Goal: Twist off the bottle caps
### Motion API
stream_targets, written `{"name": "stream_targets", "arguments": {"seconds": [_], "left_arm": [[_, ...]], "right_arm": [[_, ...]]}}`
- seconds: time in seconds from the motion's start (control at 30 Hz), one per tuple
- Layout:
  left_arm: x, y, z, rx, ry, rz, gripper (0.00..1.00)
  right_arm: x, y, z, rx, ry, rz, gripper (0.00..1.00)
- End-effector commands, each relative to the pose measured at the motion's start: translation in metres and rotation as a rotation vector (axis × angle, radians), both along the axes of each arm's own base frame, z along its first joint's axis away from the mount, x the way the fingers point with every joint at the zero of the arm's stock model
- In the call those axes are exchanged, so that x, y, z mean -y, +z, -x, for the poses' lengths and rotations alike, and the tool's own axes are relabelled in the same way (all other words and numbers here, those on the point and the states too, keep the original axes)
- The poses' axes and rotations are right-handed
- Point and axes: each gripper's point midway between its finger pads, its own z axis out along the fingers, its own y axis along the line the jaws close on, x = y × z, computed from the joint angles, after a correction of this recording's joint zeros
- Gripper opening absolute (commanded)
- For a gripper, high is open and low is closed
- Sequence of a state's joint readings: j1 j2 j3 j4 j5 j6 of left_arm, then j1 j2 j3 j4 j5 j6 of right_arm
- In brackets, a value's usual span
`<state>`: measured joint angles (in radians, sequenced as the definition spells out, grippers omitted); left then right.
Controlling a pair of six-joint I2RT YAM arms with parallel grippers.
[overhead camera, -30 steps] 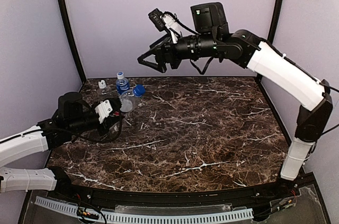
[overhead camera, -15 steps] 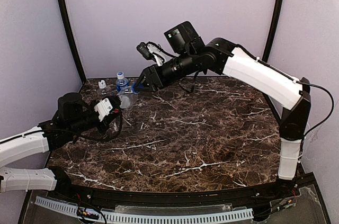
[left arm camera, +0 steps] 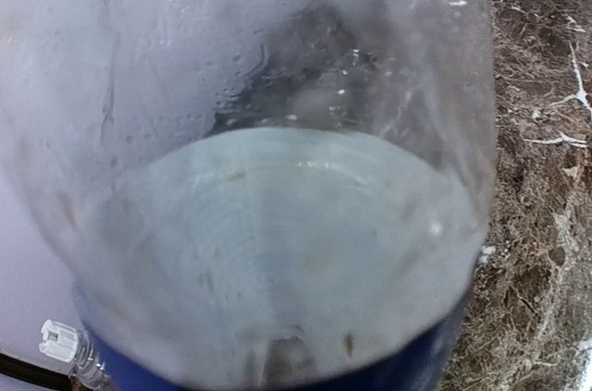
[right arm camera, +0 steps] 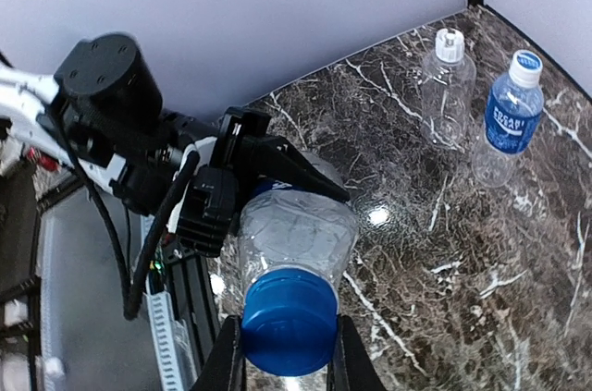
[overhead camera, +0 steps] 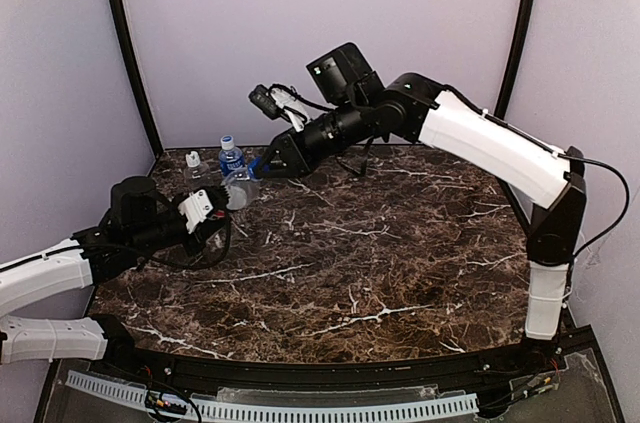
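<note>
My left gripper [overhead camera: 220, 221] is shut on a clear bottle [right arm camera: 298, 229] with a blue label and holds it tilted above the table's left side. The bottle's body fills the left wrist view, hiding the left fingers there. Its blue cap [right arm camera: 289, 320] sits squeezed between the fingers of my right gripper [right arm camera: 289, 347], which is shut on it from the cap end. In the top view the right gripper [overhead camera: 256, 165] meets the bottle [overhead camera: 238, 189] at its neck. Two more bottles stand upright at the back left: an unlabelled one [right arm camera: 445, 95] with a white cap [right arm camera: 450, 43] and a blue-labelled one [right arm camera: 511, 119] with a blue-topped white cap [right arm camera: 527, 62].
The standing bottles [overhead camera: 193, 167] [overhead camera: 231, 156] are close behind the held one, next to the back wall and the left black post [overhead camera: 128, 53]. The dark marble table [overhead camera: 400, 243] stretches to the right and front. A perforated rail [overhead camera: 300, 409] runs along the near edge.
My right arm swung down and to the left from high above the table to the held bottle, and its jaws closed on the blue cap. The left arm kept still.
</note>
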<state>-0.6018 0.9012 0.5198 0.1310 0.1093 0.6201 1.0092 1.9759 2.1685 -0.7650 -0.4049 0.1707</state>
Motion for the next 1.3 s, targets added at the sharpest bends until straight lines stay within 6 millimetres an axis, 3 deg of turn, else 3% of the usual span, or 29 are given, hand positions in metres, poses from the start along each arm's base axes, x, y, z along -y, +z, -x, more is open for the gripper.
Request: {"name": "stream_targets", "arguments": {"seconds": [0.0,0.13,0.27,0.5,0.7,0.8,0.87,0.97,1.0,1.03,1.13,1.27], "left_arm": [[0.024,-0.014,0.043,-0.143,-0.242,0.011,0.23],[0.035,-0.025,0.084,-0.309,-0.418,0.045,0.23],[0.038,-0.027,0.111,-0.426,-0.524,0.071,0.23],[0.04,-0.022,0.122,-0.486,-0.558,0.105,0.23],[0.04,-0.022,0.121,-0.485,-0.549,0.107,0.23],[0.04,-0.021,0.116,-0.467,-0.532,0.109,0.23],[0.039,-0.022,0.111,-0.451,-0.508,0.108,0.23],[0.038,-0.022,0.097,-0.404,-0.446,0.105,0.22],[0.036,-0.023,0.092,-0.391,-0.417,0.099,0.22],[0.036,-0.021,0.088,-0.373,-0.408,0.101,0.22],[0.033,-0.027,0.082,-0.34,-0.377,0.072,0.22],[0.027,-0.034,0.068,-0.29,-0.311,0.045,0.22]], "right_arm": [[-0.007,0.0,0.045,0.325,0.262,0.011,0.0],[0.0,-0.018,0.094,0.593,0.535,0.04,0.0],[0.014,-0.045,0.118,0.821,0.748,0.086,0.0],[0.017,-0.06,0.107,1.155,0.892,0.202,0.0],[0.013,-0.06,0.103,1.284,0.914,0.239,0.0],[0.012,-0.055,0.101,1.312,0.861,0.219,0.24],[0.011,-0.047,0.101,1.319,0.806,0.181,0.5],[0.012,-0.032,0.1,1.318,0.713,0.128,0.75],[0.014,-0.023,0.098,1.322,0.664,0.11,0.93],[0.015,-0.015,0.096,1.326,0.611,0.09,0.98],[0.02,0.007,0.089,1.291,0.467,0.03,0.99],[0.02,0.026,0.085,1.112,0.339,-0.061,0.99]]}}
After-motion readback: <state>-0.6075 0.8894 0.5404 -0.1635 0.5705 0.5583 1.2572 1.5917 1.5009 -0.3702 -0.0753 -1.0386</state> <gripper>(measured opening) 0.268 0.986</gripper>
